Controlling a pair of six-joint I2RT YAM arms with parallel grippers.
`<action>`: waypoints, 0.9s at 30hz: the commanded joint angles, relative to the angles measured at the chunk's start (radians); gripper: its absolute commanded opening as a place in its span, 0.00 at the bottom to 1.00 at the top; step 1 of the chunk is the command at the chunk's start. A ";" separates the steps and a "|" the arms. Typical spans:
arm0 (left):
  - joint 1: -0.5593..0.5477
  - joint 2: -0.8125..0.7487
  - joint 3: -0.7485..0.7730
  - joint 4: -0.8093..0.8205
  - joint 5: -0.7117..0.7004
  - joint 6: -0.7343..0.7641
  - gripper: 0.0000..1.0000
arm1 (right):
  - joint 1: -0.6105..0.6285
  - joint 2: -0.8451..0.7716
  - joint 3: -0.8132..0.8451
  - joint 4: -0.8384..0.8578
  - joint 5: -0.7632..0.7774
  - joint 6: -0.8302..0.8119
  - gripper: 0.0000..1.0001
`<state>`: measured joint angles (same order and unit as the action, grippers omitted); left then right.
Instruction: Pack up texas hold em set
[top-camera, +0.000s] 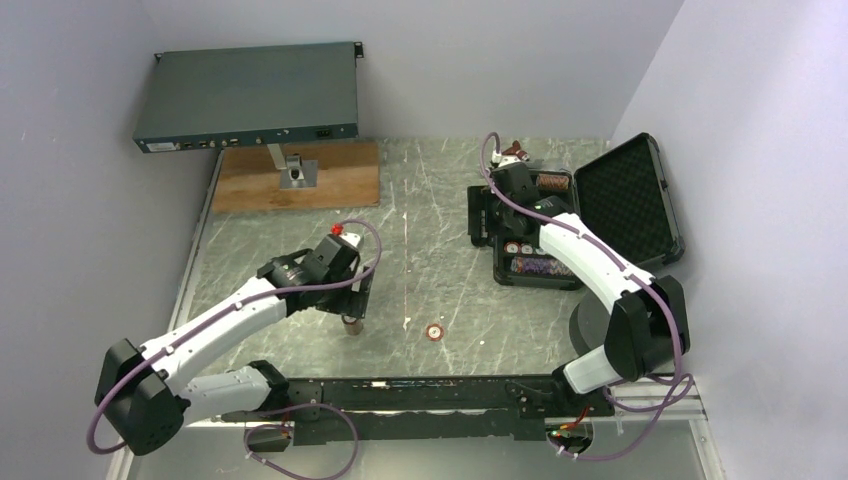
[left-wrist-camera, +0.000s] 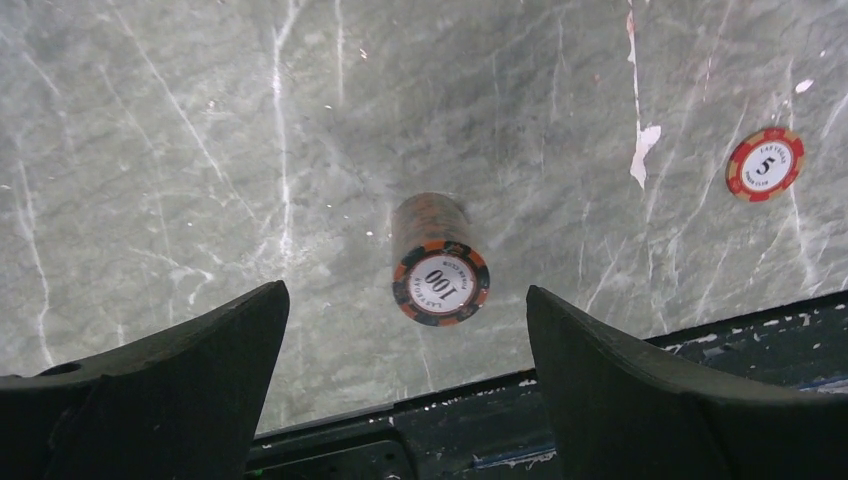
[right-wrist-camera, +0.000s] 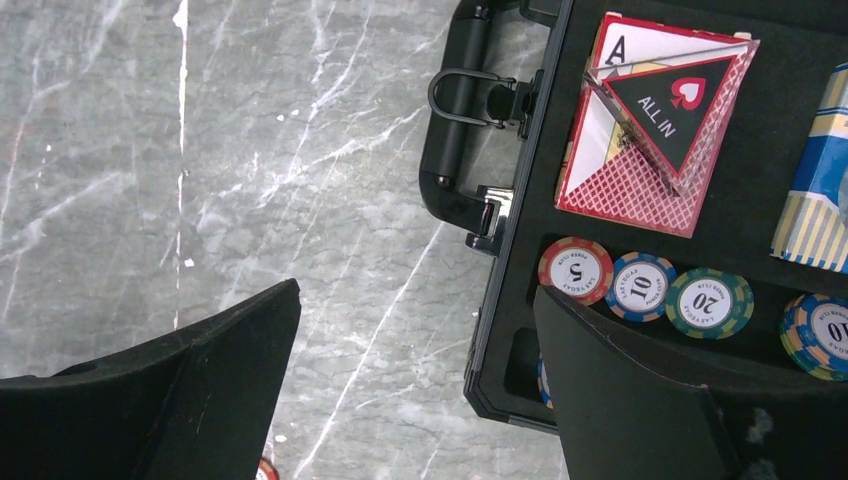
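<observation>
Hovering released above the upright stack of 100 chips (left-wrist-camera: 438, 265) on the desk (left-wrist-camera: 150, 120), the left pincer (left-wrist-camera: 400, 300) should centre, sink low, then clench squarely — a skewed squeeze could topple it. The right pincer (right-wrist-camera: 418, 290), also released, hangs over the open briefcase (right-wrist-camera: 495, 340) edge.

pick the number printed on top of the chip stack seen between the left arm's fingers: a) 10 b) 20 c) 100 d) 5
c: in the left wrist view the top chip of the orange and black chip stack reads 100, while the 5 is on the loose chip lying flat off to the side.
</observation>
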<state>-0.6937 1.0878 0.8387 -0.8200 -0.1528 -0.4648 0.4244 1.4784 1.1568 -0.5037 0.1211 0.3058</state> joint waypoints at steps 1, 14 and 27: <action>-0.044 0.028 0.002 0.002 -0.030 -0.054 0.94 | 0.000 -0.037 -0.012 0.053 -0.007 -0.005 0.90; -0.072 0.122 -0.032 0.052 -0.028 -0.077 0.75 | -0.001 -0.043 -0.025 0.059 -0.012 -0.009 0.90; -0.073 0.149 -0.059 0.095 -0.005 -0.082 0.43 | -0.001 -0.043 -0.028 0.056 -0.012 -0.014 0.90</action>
<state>-0.7635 1.2407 0.7891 -0.7483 -0.1543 -0.5369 0.4244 1.4677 1.1332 -0.4767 0.1200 0.3027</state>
